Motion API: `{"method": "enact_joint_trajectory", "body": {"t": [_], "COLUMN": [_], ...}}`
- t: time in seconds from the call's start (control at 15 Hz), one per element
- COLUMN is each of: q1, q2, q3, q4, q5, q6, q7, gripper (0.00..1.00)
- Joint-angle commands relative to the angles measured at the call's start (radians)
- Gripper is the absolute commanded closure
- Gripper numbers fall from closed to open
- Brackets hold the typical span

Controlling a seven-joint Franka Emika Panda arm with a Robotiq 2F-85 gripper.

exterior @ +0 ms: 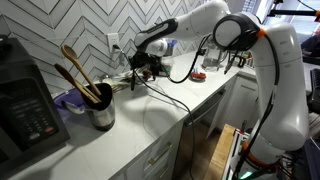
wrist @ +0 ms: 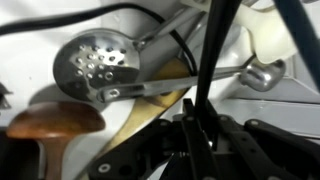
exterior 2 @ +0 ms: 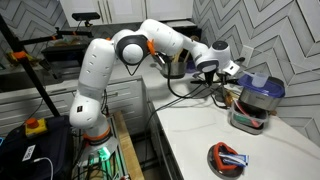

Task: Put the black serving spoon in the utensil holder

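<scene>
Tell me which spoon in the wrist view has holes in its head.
The shiny metal spoon at upper left: its round head is perforated. The dark wooden spoon below it and the small metal scoop at right show no holes.

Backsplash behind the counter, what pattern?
White tiled backsplash wall: herringbone pattern with dark grout lines, clearest in an exterior view.

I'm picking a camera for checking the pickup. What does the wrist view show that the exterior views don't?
Only the wrist view: a perforated metal skimmer, a metal ladle, a wooden spoon head, and a straight black handle, probably the black serving spoon. Only an exterior view: the utensil holder with wooden spoons in it, and the arm. Both: the gripper; its jaws are nearly shut.
</scene>
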Motion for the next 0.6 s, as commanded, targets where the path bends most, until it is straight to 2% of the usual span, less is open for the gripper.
{"method": "enact_joint_trajectory", "body": {"t": [0.0,0.27,0.53], "q1": [0.007,0.026,0.019], "q2": [-0.124,-0.198,-0.234], "q3": [-0.004,-0.010,-0.001], "q4": [-0.088,-0.141,-0.192], "q5": [-0.065,-0.161,-0.222], "q6": [0.050,0.165,0.339], "q7": [-0.116,-0.205,-0.318], "gripper": [0.97,0.97,0.97]}}
